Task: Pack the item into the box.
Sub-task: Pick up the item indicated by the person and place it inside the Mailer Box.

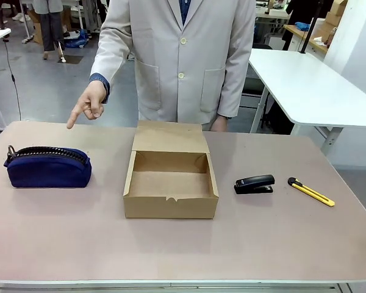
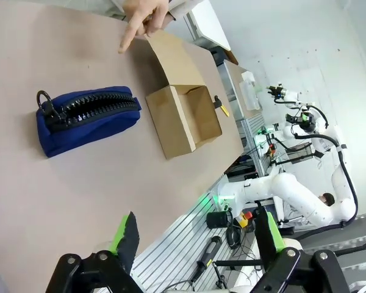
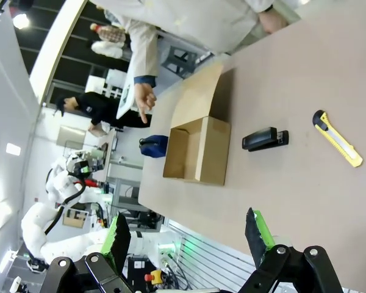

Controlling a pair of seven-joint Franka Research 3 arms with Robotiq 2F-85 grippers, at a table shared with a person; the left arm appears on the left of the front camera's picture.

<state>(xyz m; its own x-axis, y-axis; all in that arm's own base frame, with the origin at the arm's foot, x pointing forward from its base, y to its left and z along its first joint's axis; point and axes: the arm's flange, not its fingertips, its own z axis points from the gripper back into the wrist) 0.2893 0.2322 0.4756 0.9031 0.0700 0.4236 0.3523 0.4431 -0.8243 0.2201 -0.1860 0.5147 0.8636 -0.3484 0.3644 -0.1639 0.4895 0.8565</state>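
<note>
Navy pouch (image 1: 47, 168) lies on the desk (image 1: 79, 244), at 9 o'clock from the box (image 1: 171, 206) and clearly apart from it, outside of it. In the front view its long axis goes from 9 o'clock to 3 o'clock, along the near edge of the desk. It sits on its flat bottom with the black zipper (image 1: 49, 152) on top, facing up, and the zipper follows the same long axis. The end with a small dark ring (image 1: 11, 149) points to 9 o'clock, and the other, rounded end points to 3 o'clock, toward the box. The fabric is soft and dark blue, the shape is oblong with round corners, and it looks almost as long as the box is wide.

The box is brown cardboard, shallow and open, with nothing inside, and its lid flap (image 1: 169, 137) stands back on the 12 o'clock side. At 3 o'clock from the box lies a black stapler (image 1: 254, 184), and farther to 3 o'clock a yellow utility knife (image 1: 311, 191).

A person stands at the far side of the desk. One hand (image 1: 88, 105) hangs at about 1 o'clock from the pouch, above the far edge, with the index finger pointing down; it does not touch the pouch.

The left gripper (image 2: 198, 238) has its jaws wide apart with nothing between them. The right gripper (image 3: 189, 238) also has its jaws wide and holds nothing.
</note>
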